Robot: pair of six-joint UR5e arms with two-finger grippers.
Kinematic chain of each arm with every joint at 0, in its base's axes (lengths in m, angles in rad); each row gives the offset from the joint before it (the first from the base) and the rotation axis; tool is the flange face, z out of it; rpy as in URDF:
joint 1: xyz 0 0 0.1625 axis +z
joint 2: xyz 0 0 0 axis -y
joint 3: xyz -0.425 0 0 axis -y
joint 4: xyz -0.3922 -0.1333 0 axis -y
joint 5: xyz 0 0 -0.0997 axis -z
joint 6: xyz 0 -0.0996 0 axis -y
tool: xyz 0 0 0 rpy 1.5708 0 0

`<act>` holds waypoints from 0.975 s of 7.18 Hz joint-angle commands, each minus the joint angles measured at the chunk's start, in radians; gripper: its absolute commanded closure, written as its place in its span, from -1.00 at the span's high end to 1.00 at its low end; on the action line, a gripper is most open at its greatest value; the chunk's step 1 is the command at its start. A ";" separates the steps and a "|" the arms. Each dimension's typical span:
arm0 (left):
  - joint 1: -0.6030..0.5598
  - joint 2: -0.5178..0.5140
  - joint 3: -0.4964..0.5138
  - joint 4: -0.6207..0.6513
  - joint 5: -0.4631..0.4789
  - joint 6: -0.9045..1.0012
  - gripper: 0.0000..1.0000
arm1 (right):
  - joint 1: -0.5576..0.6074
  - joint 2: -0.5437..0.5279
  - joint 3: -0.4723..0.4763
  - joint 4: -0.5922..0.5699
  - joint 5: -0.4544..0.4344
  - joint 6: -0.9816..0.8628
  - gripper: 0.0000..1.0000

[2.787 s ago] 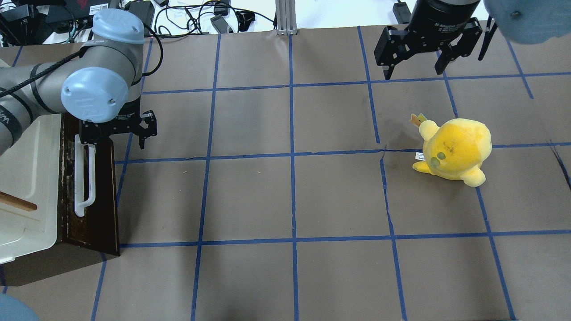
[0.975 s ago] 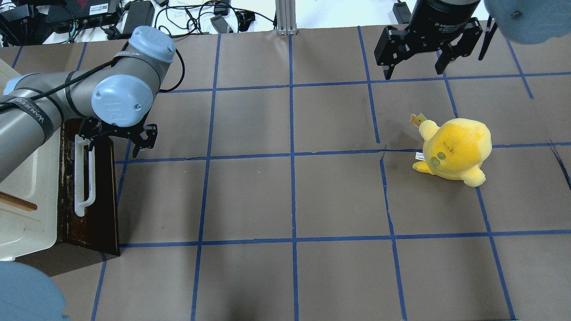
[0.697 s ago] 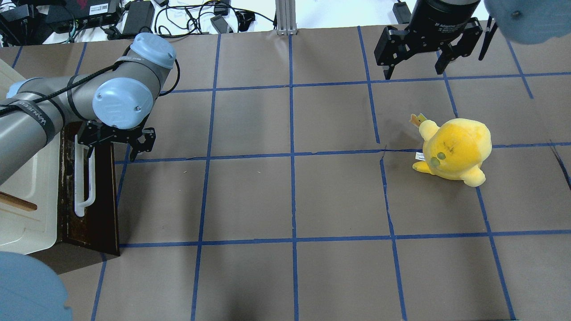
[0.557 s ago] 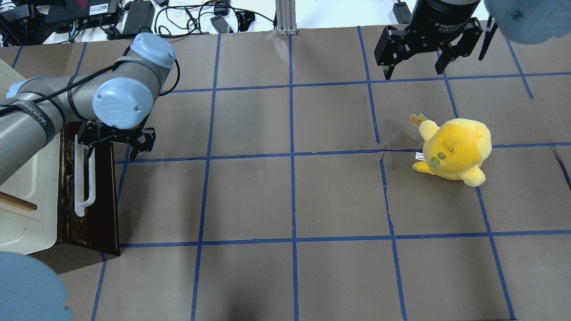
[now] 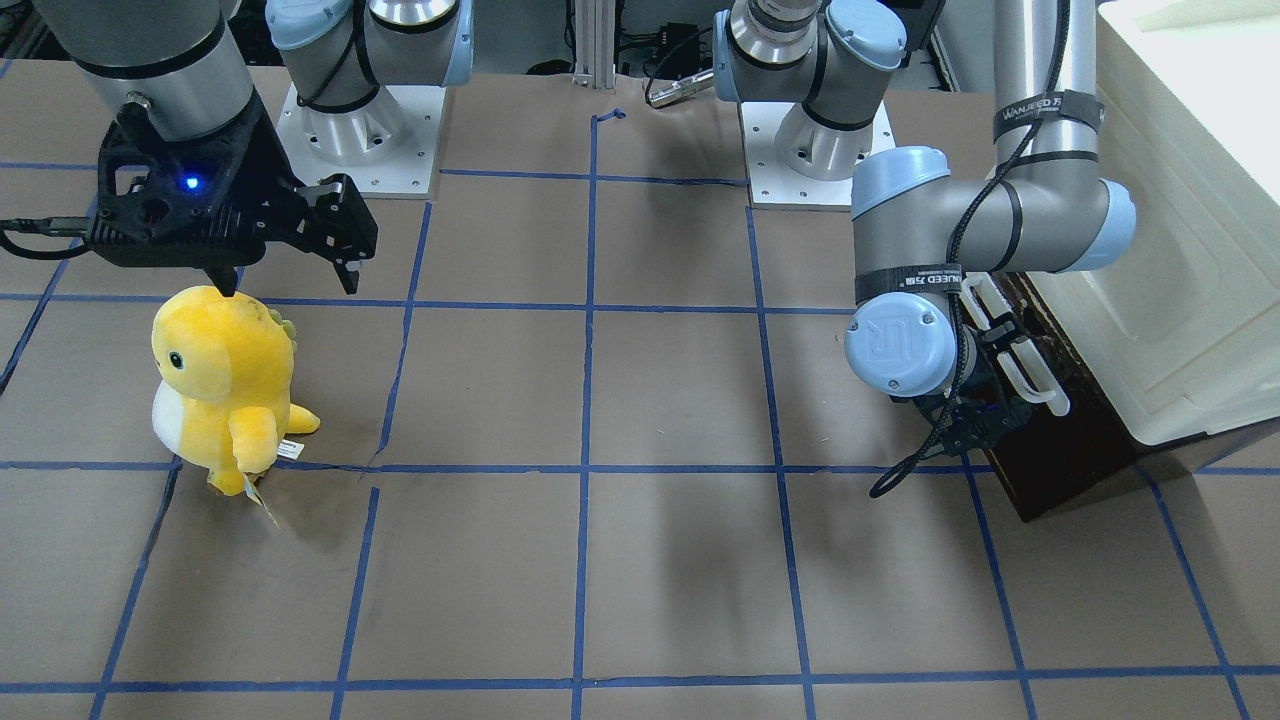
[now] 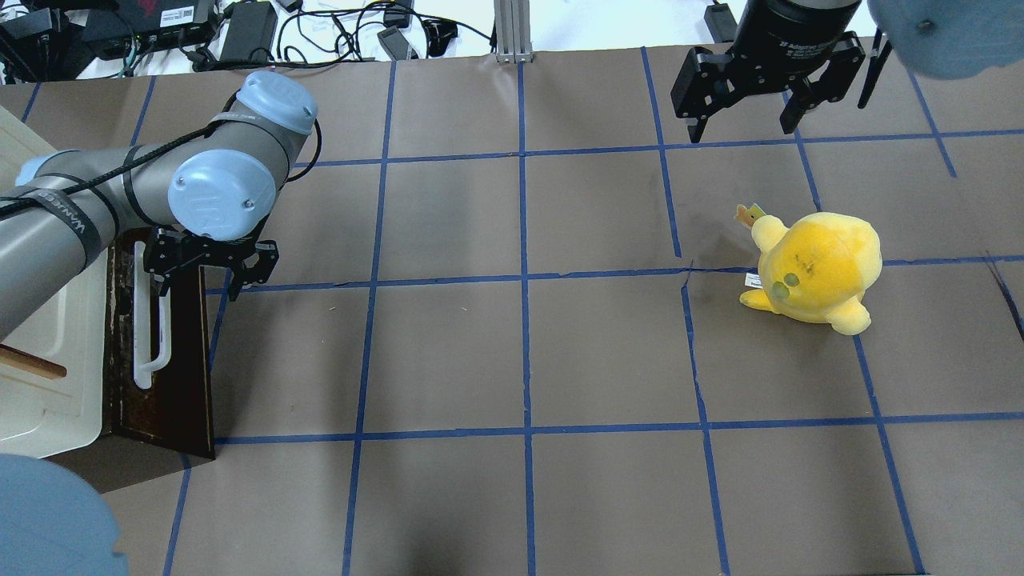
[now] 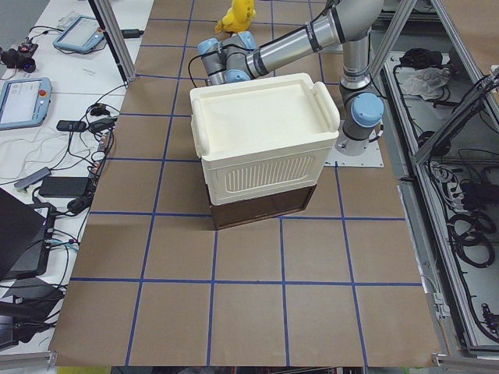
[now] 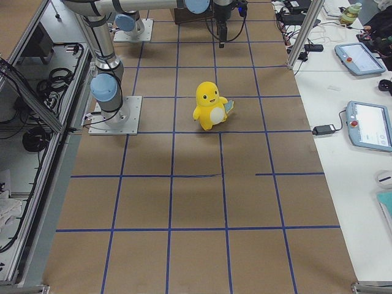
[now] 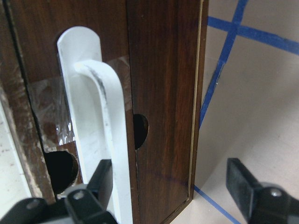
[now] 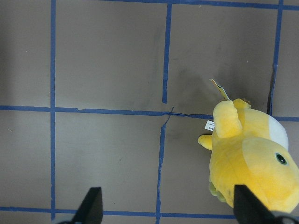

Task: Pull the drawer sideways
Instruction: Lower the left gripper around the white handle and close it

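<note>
In the left wrist view the left gripper is spread wide; its finger at lower left sits right beside the white handle, contact unclear; the other finger hangs at lower right, past the drawer edge and over the table; the handle's long axis runs up the frame, crosswise to the jaws' gap. From overhead, the drawer lies at lower left under the cream cabinet, dark front facing frame right, so the pull likely goes that way; the left arm is plainly nearer. At upper right, the right gripper hangs spread and empty, above the plush toy.
</note>
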 commanded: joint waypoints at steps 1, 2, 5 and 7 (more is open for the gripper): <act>0.000 0.003 -0.002 -0.001 0.039 -0.002 0.75 | 0.000 0.000 0.000 0.000 0.000 0.000 1.00; 0.002 0.006 -0.003 -0.002 0.046 -0.006 0.75 | 0.000 0.000 0.000 0.000 0.000 0.000 1.00; 0.044 0.013 -0.009 -0.005 0.029 -0.015 0.66 | 0.000 0.000 0.000 0.000 -0.001 0.000 1.00; 0.043 0.008 -0.002 -0.004 0.026 -0.043 0.66 | 0.000 0.000 0.000 0.000 0.000 0.000 1.00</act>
